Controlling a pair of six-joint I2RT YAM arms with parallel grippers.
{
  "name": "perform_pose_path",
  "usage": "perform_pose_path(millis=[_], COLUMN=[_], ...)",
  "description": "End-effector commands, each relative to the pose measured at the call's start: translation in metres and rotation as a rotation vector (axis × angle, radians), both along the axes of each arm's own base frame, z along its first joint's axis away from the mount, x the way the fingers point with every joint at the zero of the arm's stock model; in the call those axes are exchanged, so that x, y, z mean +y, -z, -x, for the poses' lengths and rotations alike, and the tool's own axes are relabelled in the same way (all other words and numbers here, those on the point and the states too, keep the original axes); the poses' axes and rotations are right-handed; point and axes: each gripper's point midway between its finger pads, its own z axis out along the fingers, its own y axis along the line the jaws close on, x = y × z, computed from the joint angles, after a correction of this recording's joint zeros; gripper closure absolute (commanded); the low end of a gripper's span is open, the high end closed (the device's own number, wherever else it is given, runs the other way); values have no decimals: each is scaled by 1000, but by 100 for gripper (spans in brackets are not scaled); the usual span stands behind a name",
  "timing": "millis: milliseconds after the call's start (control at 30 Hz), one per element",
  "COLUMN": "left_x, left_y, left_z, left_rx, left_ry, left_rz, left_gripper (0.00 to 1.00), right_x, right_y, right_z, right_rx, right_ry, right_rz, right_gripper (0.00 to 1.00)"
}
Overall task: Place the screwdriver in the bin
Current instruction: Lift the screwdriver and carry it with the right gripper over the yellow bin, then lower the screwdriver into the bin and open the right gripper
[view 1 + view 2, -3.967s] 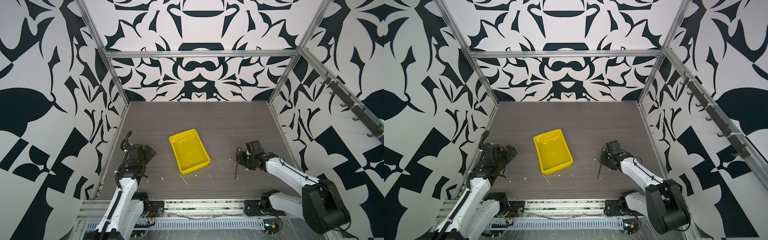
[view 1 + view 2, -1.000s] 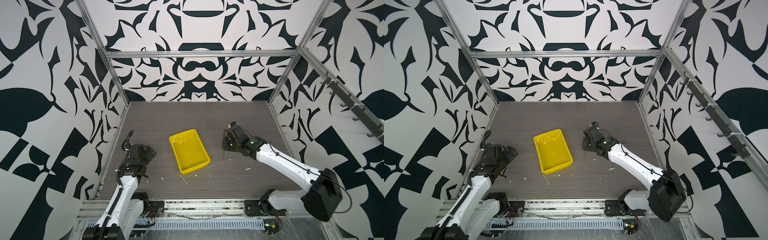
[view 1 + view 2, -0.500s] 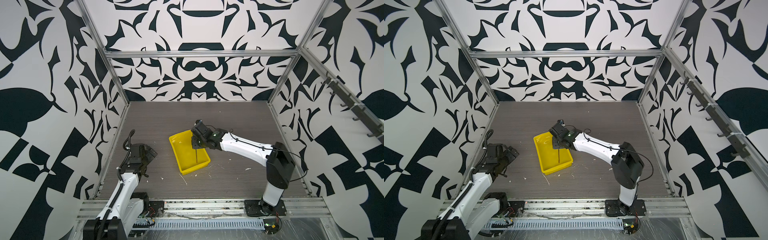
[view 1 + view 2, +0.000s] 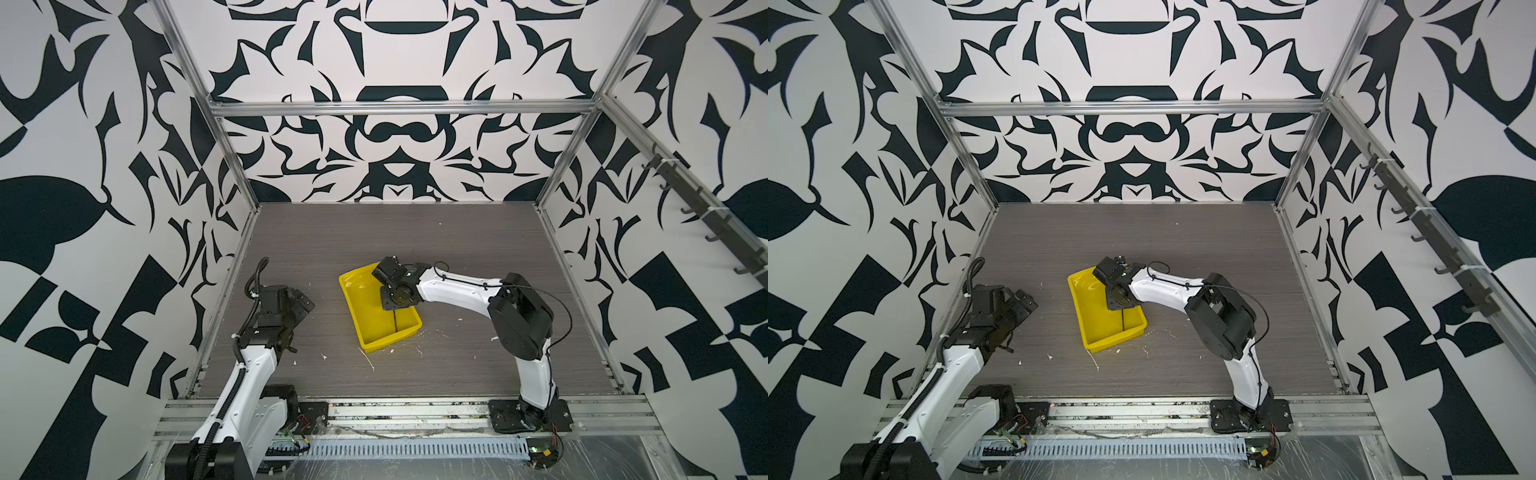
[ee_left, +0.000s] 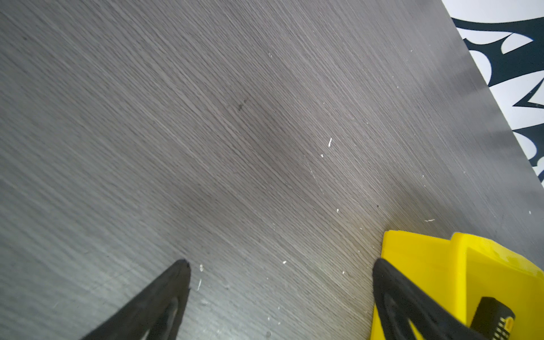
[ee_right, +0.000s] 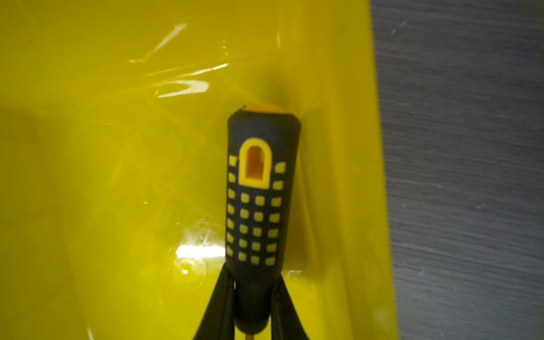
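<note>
The yellow bin (image 4: 376, 328) (image 4: 1100, 322) lies mid-table in both top views. My right gripper (image 4: 392, 301) (image 4: 1121, 302) hangs over its right half, shut on the screwdriver. The thin shaft (image 4: 394, 322) (image 4: 1123, 322) runs from the gripper toward the bin's near end. In the right wrist view the black handle with yellow squares (image 6: 257, 206) juts out past my right gripper (image 6: 253, 294), close beside the bin's wall (image 6: 353, 176); whether it touches is unclear. My left gripper (image 4: 305, 303) (image 5: 281, 265) stands open over bare table left of the bin (image 5: 426, 265).
White scraps (image 4: 368, 359) litter the grey table (image 4: 457, 249) by the bin's near end. Patterned walls with aluminium rails close in the back and both sides. A rack of dark hooks (image 4: 706, 216) runs along the right wall.
My right gripper carried the screwdriver from the table right of the bin leftward to over the bin, then shifted slightly toward its near end. The left arm barely moved.
</note>
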Motion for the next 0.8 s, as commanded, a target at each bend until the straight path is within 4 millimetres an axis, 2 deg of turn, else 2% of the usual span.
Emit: perform_pose_path(millis=[0, 67, 133, 300, 467, 600, 667, 767], left_x=[0, 1, 1, 1, 1, 1, 1, 1], left_y=[-6, -5, -6, -6, -6, -6, -6, -6], left_z=[-1, -1, -1, -1, -1, 0, 0, -1], left_rx=[-13, -12, -14, -14, -15, -15, -14, -15], left_ry=[-12, -14, -15, -16, -18, -16, -18, -18], left_rz=[10, 10, 10, 8, 7, 7, 7, 8], left_gripper=[1, 1, 1, 1, 1, 1, 1, 1], right_x=[-28, -45, -49, -37, -16, -10, -10, -7], right_y=[-20, -19, -15, -19, -29, -34, -37, -44], right_z=[-19, -22, -22, -25, -28, -26, -26, -24], right_rx=[-93, -98, -82, -81, -77, -47, -39, -39], right_ry=[128, 196, 221, 225, 165, 127, 118, 98], right_rz=[121, 172, 162, 85, -9, 3, 11, -14], right_gripper=[99, 98, 98, 96, 89, 84, 78, 63])
